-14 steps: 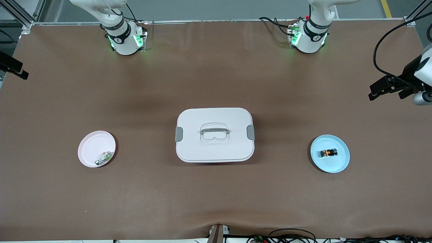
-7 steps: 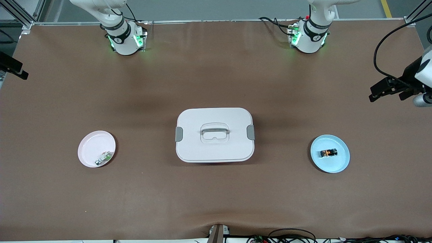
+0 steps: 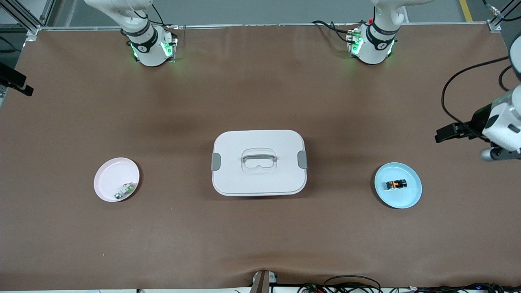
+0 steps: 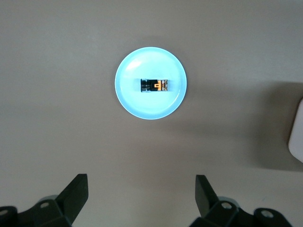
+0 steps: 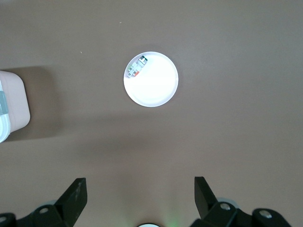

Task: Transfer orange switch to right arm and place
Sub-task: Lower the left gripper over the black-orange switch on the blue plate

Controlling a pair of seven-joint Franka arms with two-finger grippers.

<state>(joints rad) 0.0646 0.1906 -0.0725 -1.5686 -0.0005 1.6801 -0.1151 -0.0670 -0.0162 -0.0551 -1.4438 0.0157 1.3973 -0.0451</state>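
Observation:
The orange switch (image 3: pixel 396 184), a tiny black part with an orange middle, lies on its side in a light blue plate (image 3: pixel 403 201) toward the left arm's end of the table. In the left wrist view the orange switch (image 4: pixel 155 85) sits in the middle of the blue plate (image 4: pixel 151 111). My left gripper (image 3: pixel 445 133) hangs open and empty high over bare table beside that plate; its fingertips (image 4: pixel 78 184) stand wide apart. My right gripper (image 5: pixel 140 187) is open and empty, high over the table near its own base, and it waits.
A white lidded box (image 3: pixel 259 162) with grey latches and a handle stands mid-table. A pink plate (image 3: pixel 112 175) toward the right arm's end holds a small green-white-silver part (image 3: pixel 125 190). Cables lie along the table's near edge.
The left arm has swung its gripper over the table closer to the blue plate. The right arm, the plates and the box have not moved.

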